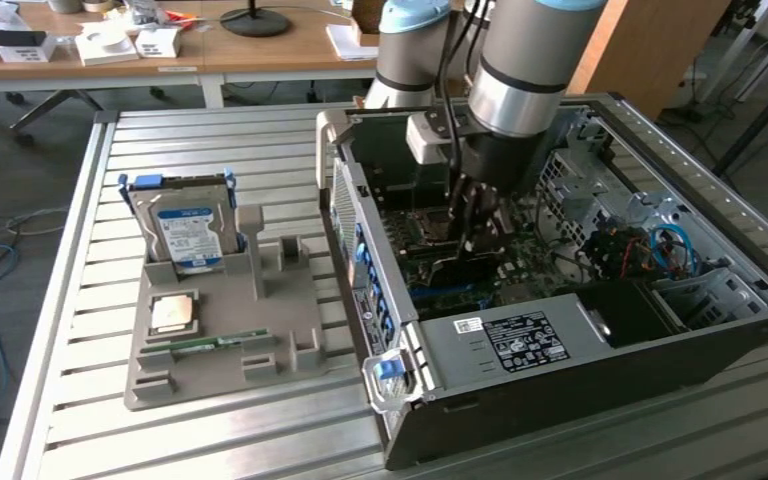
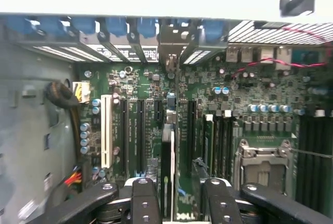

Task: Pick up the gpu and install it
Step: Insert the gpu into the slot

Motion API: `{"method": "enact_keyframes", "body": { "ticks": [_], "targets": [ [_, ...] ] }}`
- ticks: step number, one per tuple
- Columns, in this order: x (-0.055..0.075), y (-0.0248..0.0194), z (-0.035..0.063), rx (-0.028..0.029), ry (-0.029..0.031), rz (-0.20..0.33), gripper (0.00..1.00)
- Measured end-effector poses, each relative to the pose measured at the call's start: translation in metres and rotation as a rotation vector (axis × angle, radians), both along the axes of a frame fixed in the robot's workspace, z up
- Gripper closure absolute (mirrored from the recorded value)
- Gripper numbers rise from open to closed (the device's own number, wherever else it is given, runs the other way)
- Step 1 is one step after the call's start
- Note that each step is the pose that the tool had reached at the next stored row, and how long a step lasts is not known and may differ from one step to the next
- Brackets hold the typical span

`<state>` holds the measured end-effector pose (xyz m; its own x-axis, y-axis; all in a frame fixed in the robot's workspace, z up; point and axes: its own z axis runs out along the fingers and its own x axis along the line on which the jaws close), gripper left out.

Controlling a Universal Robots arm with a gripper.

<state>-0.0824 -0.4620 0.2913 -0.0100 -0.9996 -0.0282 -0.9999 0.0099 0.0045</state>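
While we reach down into the open black computer case (image 1: pixel 598 340), our one black two-fingered gripper (image 2: pixel 174 203) is part open around the one thin dark gpu card (image 2: pixel 167 172) edge-on between its fingers, directly over the green motherboard's (image 2: pixel 250 104) slots.

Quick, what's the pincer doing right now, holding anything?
Pincer: part open, holding nothing, down inside the case over the motherboard.
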Motion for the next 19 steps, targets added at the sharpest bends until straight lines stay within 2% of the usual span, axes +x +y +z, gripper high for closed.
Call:
{"method": "enact_keyframes", "body": {
  "ticks": [3,9,16,19],
  "targets": [
    [0.000,0.0000,0.0120,0.0000,0.0000,0.000,0.61],
    [0.001,0.0000,0.0296,-0.0001,0.0000,0.000,0.61],
    [0.001,0.0000,0.0392,0.0000,0.0000,0.000,0.61],
    [0.001,0.0000,0.0396,0.0000,0.0000,0.000,0.61]
  ]
}}
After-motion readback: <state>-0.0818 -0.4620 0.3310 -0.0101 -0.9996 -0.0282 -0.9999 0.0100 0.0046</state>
